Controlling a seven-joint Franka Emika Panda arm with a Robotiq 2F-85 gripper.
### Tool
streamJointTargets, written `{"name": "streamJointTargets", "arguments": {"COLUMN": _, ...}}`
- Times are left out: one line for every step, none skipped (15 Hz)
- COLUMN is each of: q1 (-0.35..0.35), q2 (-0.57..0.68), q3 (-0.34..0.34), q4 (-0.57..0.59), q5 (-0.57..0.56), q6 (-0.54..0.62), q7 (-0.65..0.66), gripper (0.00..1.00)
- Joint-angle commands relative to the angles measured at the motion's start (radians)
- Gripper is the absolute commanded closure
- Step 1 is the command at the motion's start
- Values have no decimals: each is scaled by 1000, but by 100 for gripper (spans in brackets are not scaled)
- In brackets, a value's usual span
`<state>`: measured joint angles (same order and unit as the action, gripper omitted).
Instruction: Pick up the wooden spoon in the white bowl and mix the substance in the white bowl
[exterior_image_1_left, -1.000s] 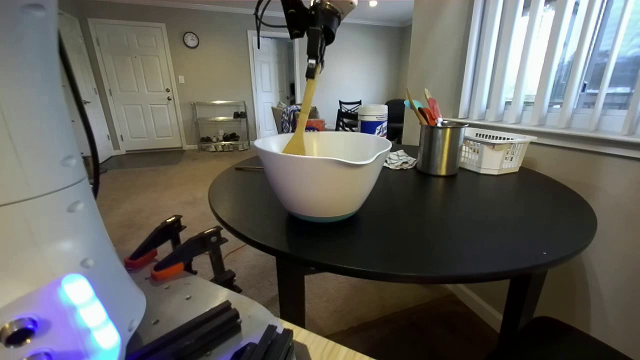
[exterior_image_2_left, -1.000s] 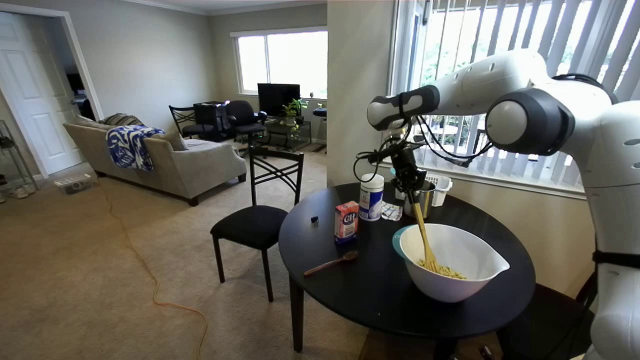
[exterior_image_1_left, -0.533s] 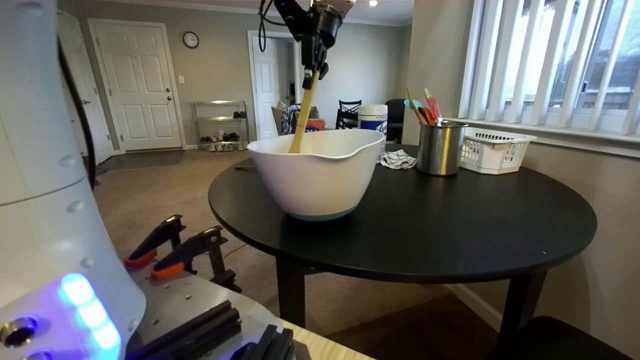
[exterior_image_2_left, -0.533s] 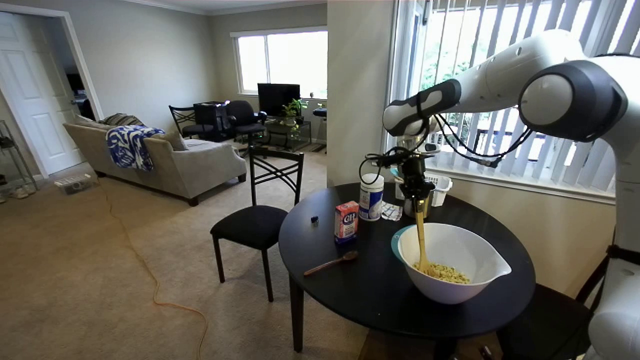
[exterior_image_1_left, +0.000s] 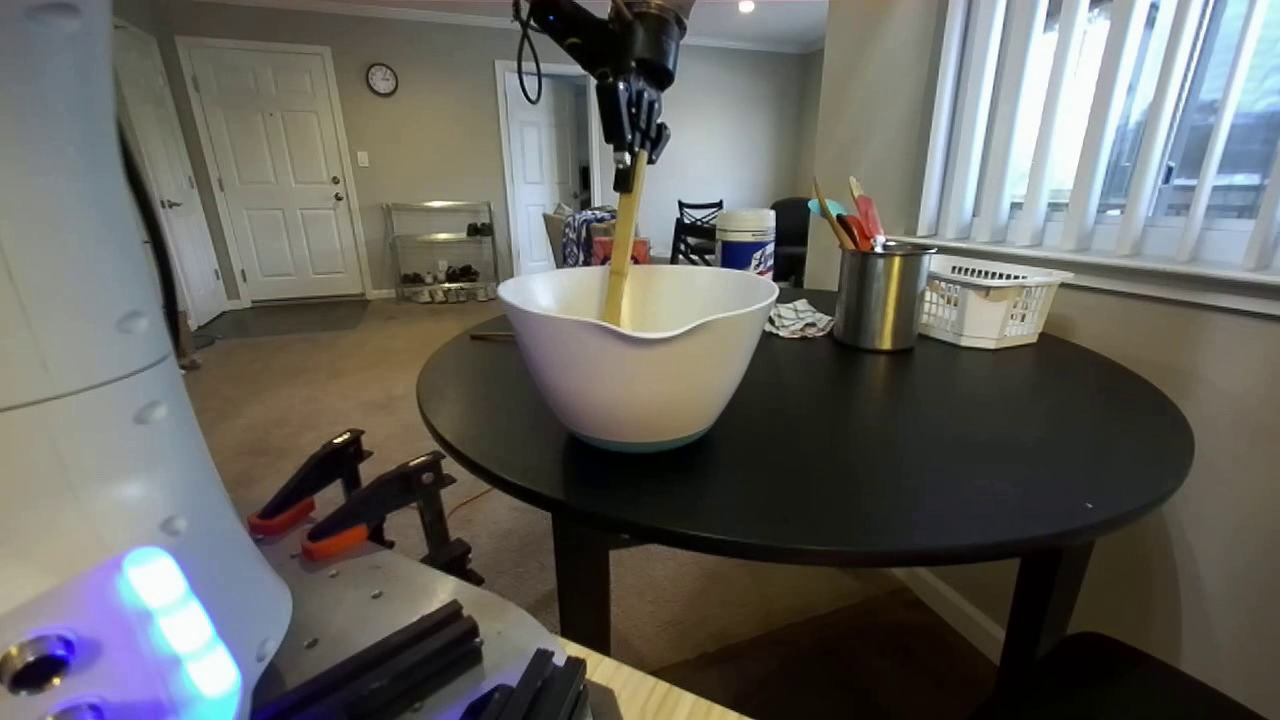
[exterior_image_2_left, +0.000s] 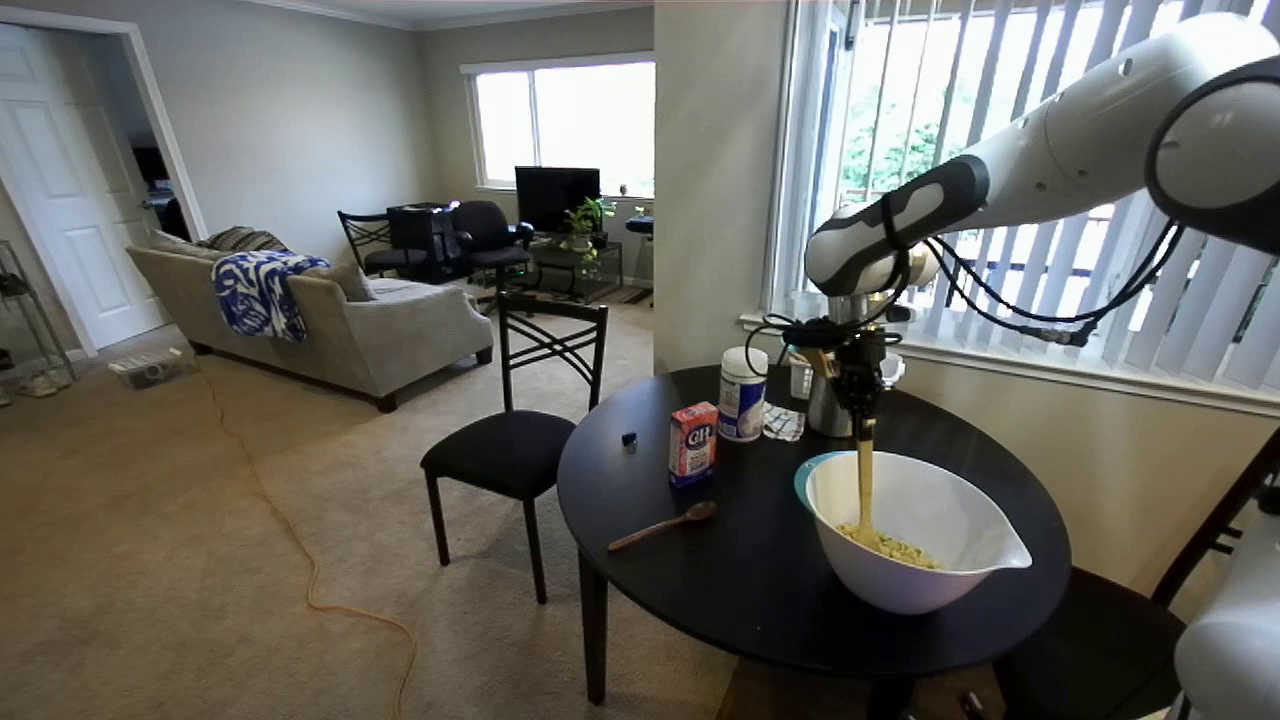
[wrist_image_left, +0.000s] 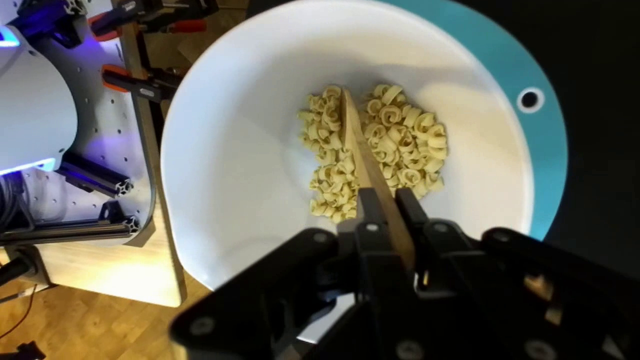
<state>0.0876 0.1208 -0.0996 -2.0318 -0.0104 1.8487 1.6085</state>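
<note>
My gripper (wrist_image_left: 391, 197) is shut on the upper handle of the pale wooden spoon (wrist_image_left: 369, 167). The spoon runs down into the white bowl (wrist_image_left: 230, 150), its lower end among curled yellow pasta (wrist_image_left: 400, 132). Seen edge-on in the wrist view, that end parts the pasta into two heaps. In an exterior view the spoon (exterior_image_2_left: 865, 490) stands nearly upright near the bowl's teal-handled side, and the bowl (exterior_image_2_left: 905, 590) rests on the table. In an exterior view the gripper (exterior_image_1_left: 638, 172) hangs above the rim, while the bowl wall (exterior_image_1_left: 640, 385) hides the spoon's lower end.
On the round black table (exterior_image_2_left: 760, 590) lie a darker brown spoon (exterior_image_2_left: 665, 526), a red box (exterior_image_2_left: 693, 443) and a white-and-blue canister (exterior_image_2_left: 742, 395). Behind the bowl stand a metal cup of utensils (exterior_image_1_left: 880, 300) and a white basket (exterior_image_1_left: 990, 305). A folded cloth (exterior_image_1_left: 798, 318) lies near the cup.
The spoon has swung from a slant to nearly upright, its handle still gripped. In the exterior views my gripper sits lower and the arm has drawn back. The bowl has shifted and turned slightly.
</note>
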Motion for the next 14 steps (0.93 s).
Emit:
{"name": "streamJointTargets", "arguments": {"q1": -16, "q2": -100, "q3": 30, "q4": -129, "q5": -76, "q6": 29, "q7": 85, "gripper": 97}}
{"name": "streamJointTargets", "arguments": {"q1": -19, "q2": -110, "q3": 35, "q4": -140, "q5": -93, "q6": 21, "q7": 99, "gripper": 97}}
{"name": "streamJointTargets", "arguments": {"q1": -20, "q2": -118, "q3": 40, "q4": -147, "q5": -106, "q6": 16, "q7": 113, "gripper": 97}}
{"name": "streamJointTargets", "arguments": {"q1": -22, "q2": -124, "q3": 44, "q4": -152, "q5": -112, "q6": 18, "q7": 126, "gripper": 97}}
{"name": "streamJointTargets", "arguments": {"q1": -30, "q2": -75, "q3": 45, "q4": -104, "q5": -87, "q6": -1, "q7": 81, "gripper": 97}}
{"name": "streamJointTargets", "arguments": {"q1": -31, "q2": -78, "q3": 48, "q4": -107, "q5": -88, "q6": -2, "q7": 84, "gripper": 89}}
{"name": "streamJointTargets", "arguments": {"q1": -32, "q2": -77, "q3": 50, "q4": -106, "q5": -88, "q6": -2, "q7": 84, "gripper": 89}}
{"name": "streamJointTargets", "arguments": {"q1": -33, "q2": -74, "q3": 50, "q4": -104, "q5": -88, "q6": -2, "q7": 84, "gripper": 89}}
{"name": "streamJointTargets", "arguments": {"q1": -33, "q2": -72, "q3": 50, "q4": -104, "q5": -88, "q6": -2, "q7": 84, "gripper": 89}}
{"name": "streamJointTargets", "arguments": {"q1": -33, "q2": -72, "q3": 50, "q4": -104, "q5": -88, "q6": -2, "q7": 84, "gripper": 89}}
{"name": "streamJointTargets", "arguments": {"q1": -33, "q2": -72, "q3": 50, "q4": -103, "q5": -88, "q6": -2, "q7": 84, "gripper": 89}}
{"name": "streamJointTargets", "arguments": {"q1": -33, "q2": -72, "q3": 51, "q4": -103, "q5": -88, "q6": -2, "q7": 84, "gripper": 89}}
{"name": "streamJointTargets", "arguments": {"q1": -33, "q2": -72, "q3": 51, "q4": -103, "q5": -88, "q6": -2, "q7": 84, "gripper": 89}}
{"name": "streamJointTargets", "arguments": {"q1": -33, "q2": -72, "q3": 51, "q4": -103, "q5": -88, "q6": -2, "q7": 84, "gripper": 97}}
